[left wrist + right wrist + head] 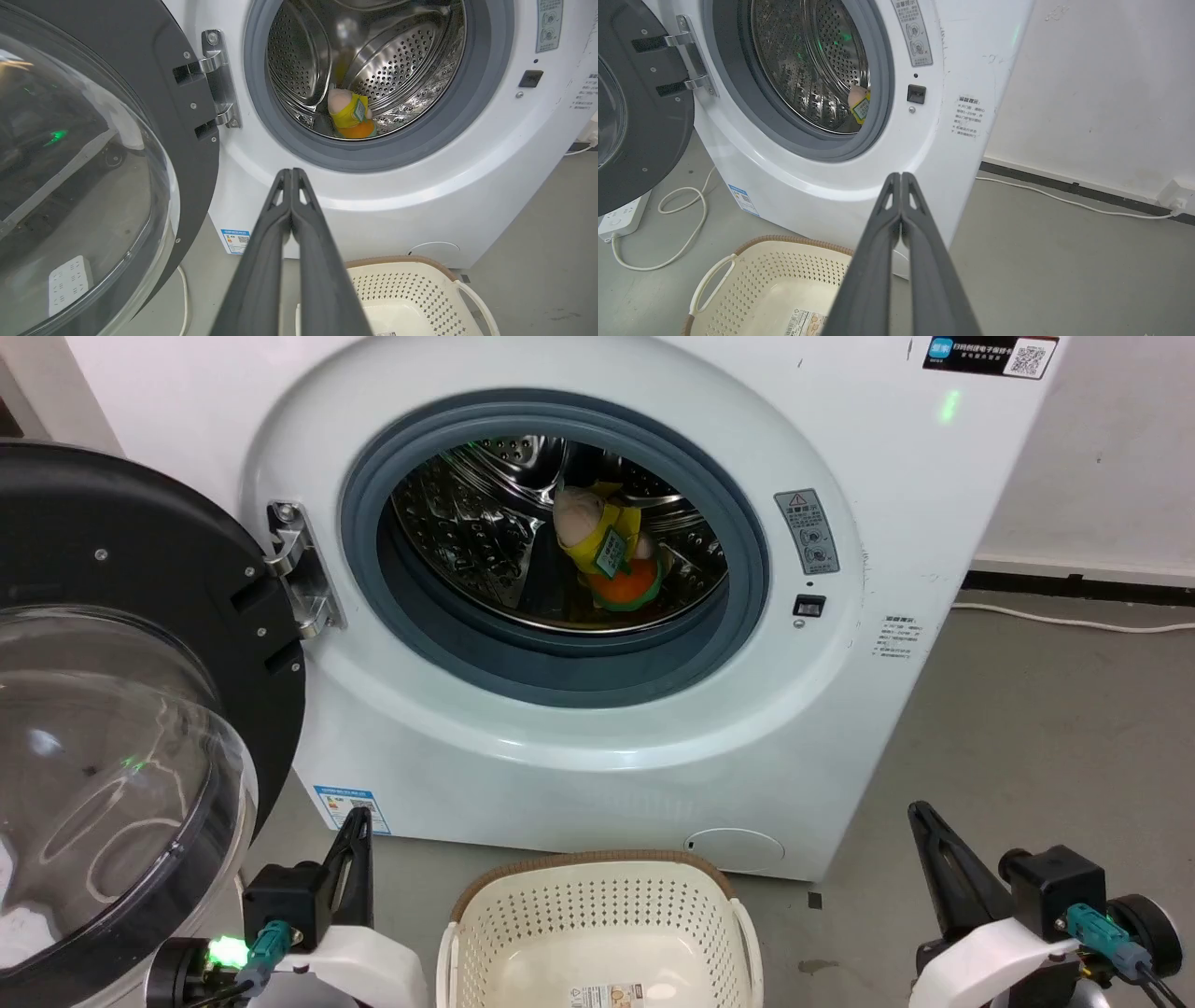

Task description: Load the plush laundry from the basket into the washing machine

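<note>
The plush laundry (609, 549), pink head, yellow clothes and orange bottom, lies inside the steel drum of the white washing machine (560, 747); it also shows in the left wrist view (349, 115) and, partly behind the door seal, in the right wrist view (859, 103). The cream basket (597, 933) stands on the floor before the washer with just a label on its floor. My left gripper (358, 819) rests at the lower left, shut and holding nothing (291, 171). At the lower right, my right gripper (919, 812) is likewise shut with nothing in it (900, 175).
The black-rimmed clear door (112, 709) stands swung wide open at the left, close to my left arm. A white power strip (619, 221) and cable (677, 233) lie on the grey floor left of the washer. Another cable (1064, 200) runs along the right wall.
</note>
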### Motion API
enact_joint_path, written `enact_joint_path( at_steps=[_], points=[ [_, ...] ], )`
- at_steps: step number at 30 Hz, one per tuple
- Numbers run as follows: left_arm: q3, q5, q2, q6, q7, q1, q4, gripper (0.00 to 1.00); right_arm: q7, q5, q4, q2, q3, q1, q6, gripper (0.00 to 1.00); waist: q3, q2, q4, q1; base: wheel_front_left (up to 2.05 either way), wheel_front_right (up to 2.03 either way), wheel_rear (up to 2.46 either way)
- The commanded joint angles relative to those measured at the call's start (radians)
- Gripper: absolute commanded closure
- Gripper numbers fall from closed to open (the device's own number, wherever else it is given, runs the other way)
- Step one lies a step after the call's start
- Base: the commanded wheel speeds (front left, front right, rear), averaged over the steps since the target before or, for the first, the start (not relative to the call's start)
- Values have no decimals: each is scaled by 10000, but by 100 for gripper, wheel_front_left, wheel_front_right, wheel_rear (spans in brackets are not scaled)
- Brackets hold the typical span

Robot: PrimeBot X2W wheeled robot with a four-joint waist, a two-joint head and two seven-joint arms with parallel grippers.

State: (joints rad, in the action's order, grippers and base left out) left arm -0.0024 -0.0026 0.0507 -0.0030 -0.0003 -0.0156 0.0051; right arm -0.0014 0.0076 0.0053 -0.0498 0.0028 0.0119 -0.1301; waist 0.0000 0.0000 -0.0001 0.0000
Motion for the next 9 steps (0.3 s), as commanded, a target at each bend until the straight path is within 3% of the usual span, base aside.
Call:
enact_joint_path(
  at_steps=[1,9],
  points=[
    [24,26,-5,30,3,156,-51,100,14,-76,-53,-4,-28,-119,-6,100,0,0,1,0,0,0,0],
    [24,26,-5,30,3,156,-51,100,14,-76,-53,-4,-28,-119,-6,100,0,0,1,0,0,0,0]
  ],
)
